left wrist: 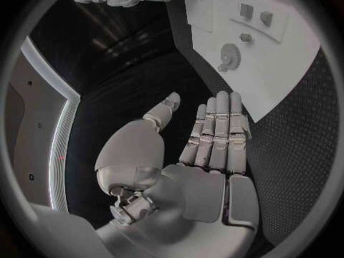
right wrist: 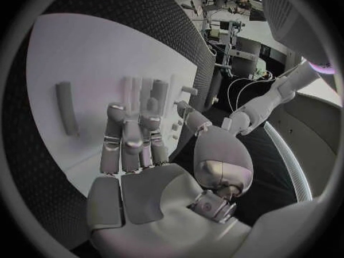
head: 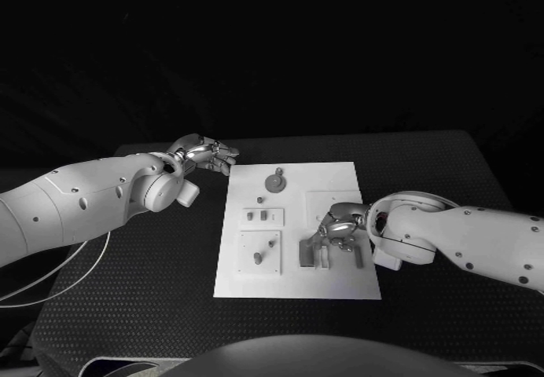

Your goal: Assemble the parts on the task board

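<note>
The white task board [head: 292, 279] lies in the middle of the black table. A grey gear [head: 276, 182] sits near its far edge, with small pegs [head: 262, 214] and another peg [head: 259, 256] on its left half. My right hand [head: 341, 223] hovers over the board's right half, fingers curled above several grey bars [head: 307, 253]. In the right wrist view this hand [right wrist: 135, 139] holds nothing; a long grey bar [right wrist: 66, 109] lies apart from it. My left hand [head: 205, 152] is off the board's far left corner, and its straight fingers [left wrist: 215, 133] hold nothing.
Black mesh table [head: 136, 290] surrounds the board on all sides. A thin white cable [head: 68, 271] loops under my left arm. The left wrist view shows the board [left wrist: 290, 83] with the gear [left wrist: 229, 55] beyond the fingertips.
</note>
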### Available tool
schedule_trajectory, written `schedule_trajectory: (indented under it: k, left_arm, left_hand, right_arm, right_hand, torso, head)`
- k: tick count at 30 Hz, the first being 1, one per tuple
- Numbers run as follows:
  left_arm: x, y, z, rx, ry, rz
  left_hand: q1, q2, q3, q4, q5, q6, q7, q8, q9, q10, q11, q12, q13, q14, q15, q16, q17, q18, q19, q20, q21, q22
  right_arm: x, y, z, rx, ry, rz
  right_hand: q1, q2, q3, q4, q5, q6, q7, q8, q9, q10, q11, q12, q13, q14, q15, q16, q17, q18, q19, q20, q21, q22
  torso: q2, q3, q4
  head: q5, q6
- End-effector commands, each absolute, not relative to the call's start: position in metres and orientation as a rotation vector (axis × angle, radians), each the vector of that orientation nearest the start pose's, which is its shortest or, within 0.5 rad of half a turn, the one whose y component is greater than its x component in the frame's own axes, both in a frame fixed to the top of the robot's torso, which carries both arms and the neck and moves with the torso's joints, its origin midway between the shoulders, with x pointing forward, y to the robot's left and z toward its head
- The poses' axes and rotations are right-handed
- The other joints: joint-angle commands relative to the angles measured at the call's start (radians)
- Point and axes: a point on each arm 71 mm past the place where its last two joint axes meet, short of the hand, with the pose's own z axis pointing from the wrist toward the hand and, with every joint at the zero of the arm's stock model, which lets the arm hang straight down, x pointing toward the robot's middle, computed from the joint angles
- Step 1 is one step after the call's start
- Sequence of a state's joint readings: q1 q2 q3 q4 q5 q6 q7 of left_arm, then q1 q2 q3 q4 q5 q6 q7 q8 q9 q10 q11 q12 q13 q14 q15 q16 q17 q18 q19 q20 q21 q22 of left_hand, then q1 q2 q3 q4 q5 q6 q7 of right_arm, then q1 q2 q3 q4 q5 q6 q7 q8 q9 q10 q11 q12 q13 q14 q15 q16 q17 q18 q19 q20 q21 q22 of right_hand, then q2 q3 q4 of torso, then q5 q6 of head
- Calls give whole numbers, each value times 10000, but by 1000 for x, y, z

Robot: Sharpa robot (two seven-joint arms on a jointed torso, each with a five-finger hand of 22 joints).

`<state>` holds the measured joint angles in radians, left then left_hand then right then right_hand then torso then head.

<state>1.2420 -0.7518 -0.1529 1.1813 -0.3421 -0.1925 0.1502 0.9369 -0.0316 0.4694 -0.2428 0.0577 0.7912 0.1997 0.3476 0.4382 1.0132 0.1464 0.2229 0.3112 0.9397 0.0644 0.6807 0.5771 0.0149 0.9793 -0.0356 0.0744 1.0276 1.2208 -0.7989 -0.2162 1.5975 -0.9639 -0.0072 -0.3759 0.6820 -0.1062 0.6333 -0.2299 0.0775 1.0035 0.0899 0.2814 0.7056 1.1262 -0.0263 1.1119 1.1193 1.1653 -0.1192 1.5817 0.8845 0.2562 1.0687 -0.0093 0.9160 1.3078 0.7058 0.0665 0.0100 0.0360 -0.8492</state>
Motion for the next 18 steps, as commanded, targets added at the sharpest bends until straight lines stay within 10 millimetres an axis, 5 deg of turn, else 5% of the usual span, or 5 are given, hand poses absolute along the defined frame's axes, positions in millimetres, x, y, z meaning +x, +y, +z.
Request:
schedule_trajectory:
  k: [1,11,18]
  left_arm:
    - [536,263,-225,-8786,17474,-11046]
    - [536,264,-225,-8786,17457,-11036]
    - [536,265,-226,-8799,17473,-11027]
  left_hand:
    - [-104,-15,13,62,-9,-63,-7,10,-11,-69,25,-66,13,66,1,-69,14,56,37,7,-50,-14]
    - [-107,-11,12,67,-9,-59,-9,14,-12,-63,22,-63,15,67,1,-72,18,56,37,8,-50,-15]
    - [-108,-9,12,68,-9,-57,-10,16,-12,-59,21,-61,17,68,1,-73,21,56,37,7,-49,-15]
  right_arm:
    - [439,-182,-256,1665,22989,6925]
    - [444,-242,-248,1436,23228,4051]
    - [436,-263,-252,1216,23852,3085]
  right_hand:
    - [165,19,-40,-117,3,-157,67,-67,-8,29,120,143,73,198,16,-29,184,56,128,-31,45,156]
    - [567,41,-173,-298,9,354,-111,389,443,49,-35,498,261,468,-79,-2,556,56,256,-52,77,157]
    - [486,38,-249,-210,10,502,-214,574,729,89,-135,502,224,507,-165,-20,603,56,259,-56,56,154]
  torso:
    - [-13,13,-33]
    - [-12,37,-38]
    - [1,35,-10]
  head:
    - [-70,99]
    - [-234,259]
    - [-345,288]
